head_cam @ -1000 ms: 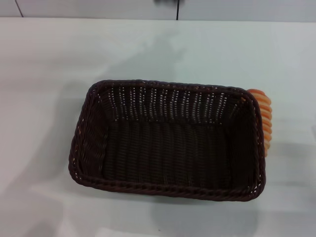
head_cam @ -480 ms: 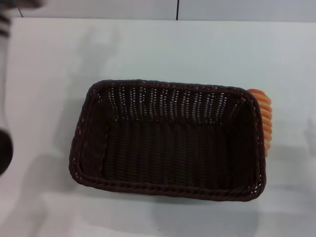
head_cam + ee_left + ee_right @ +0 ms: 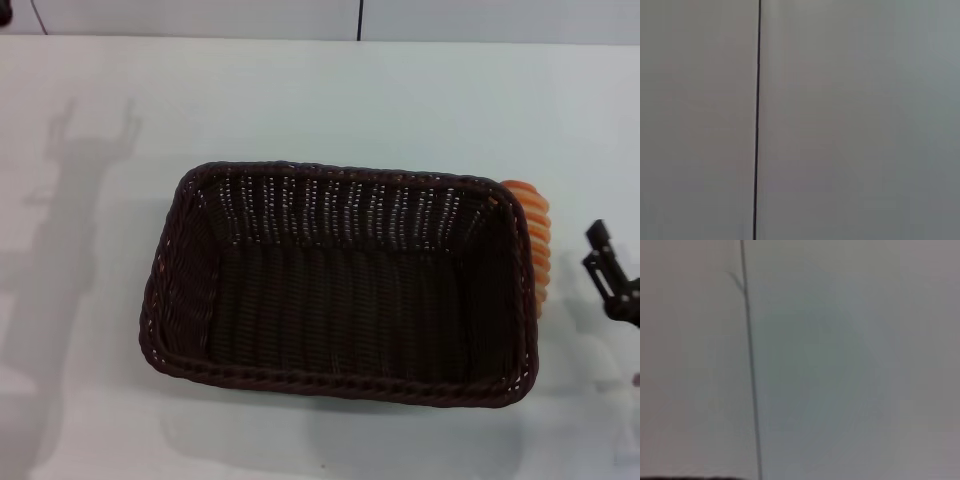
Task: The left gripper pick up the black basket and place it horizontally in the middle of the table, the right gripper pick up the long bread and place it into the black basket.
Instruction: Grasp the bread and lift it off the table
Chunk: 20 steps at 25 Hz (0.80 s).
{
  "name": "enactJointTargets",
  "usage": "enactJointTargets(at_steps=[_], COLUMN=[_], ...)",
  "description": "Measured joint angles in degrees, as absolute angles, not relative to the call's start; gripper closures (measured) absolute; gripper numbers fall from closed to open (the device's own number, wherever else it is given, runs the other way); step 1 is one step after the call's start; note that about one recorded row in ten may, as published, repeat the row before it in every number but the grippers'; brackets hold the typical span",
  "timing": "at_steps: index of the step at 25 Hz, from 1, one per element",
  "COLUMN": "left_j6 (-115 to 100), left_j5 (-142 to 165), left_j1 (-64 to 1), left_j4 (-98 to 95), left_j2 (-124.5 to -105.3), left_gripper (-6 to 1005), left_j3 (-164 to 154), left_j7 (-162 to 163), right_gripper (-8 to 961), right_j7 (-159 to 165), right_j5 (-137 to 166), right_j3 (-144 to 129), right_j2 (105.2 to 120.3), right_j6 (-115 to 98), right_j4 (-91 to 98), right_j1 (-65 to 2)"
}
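Note:
The black basket (image 3: 340, 290) lies lengthwise across the middle of the white table (image 3: 330, 100), open side up and empty. The long bread (image 3: 534, 235) lies on the table against the outside of the basket's right end, mostly hidden by the rim. My right gripper (image 3: 594, 248) comes in at the right edge, open and empty, a short way right of the bread and apart from it. Only a dark bit of my left gripper (image 3: 4, 12) shows, at the top left corner, far from the basket. Both wrist views show only a pale wall.
The left arm's shadow (image 3: 70, 230) falls on the table left of the basket. A wall with a dark vertical seam (image 3: 360, 18) runs behind the table's far edge. The seam also shows in the left wrist view (image 3: 758, 120) and the right wrist view (image 3: 750, 370).
My left arm has swept left from the top middle to the top left corner. My right gripper has come into view at the right edge. Basket and bread have not moved.

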State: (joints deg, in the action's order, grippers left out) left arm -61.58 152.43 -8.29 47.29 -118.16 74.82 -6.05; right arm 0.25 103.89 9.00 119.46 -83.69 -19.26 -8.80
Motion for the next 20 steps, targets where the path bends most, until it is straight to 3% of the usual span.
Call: enactJointTargets(at_steps=[20], left_j6=[-59.7], left_j5=[152.7], left_j1=[-11.7], left_j4=[38.4], left_j2=[-118.20], left_gripper=[231], left_j3=[72.1], left_j7=[-7.4], right_gripper=[255], right_j7=[0.7], right_j5=[104.1], right_j3=[7.6], right_j2=[119.35], right_j6=[-65.7], right_j4=[-20.9], right_j1=[-17.7])
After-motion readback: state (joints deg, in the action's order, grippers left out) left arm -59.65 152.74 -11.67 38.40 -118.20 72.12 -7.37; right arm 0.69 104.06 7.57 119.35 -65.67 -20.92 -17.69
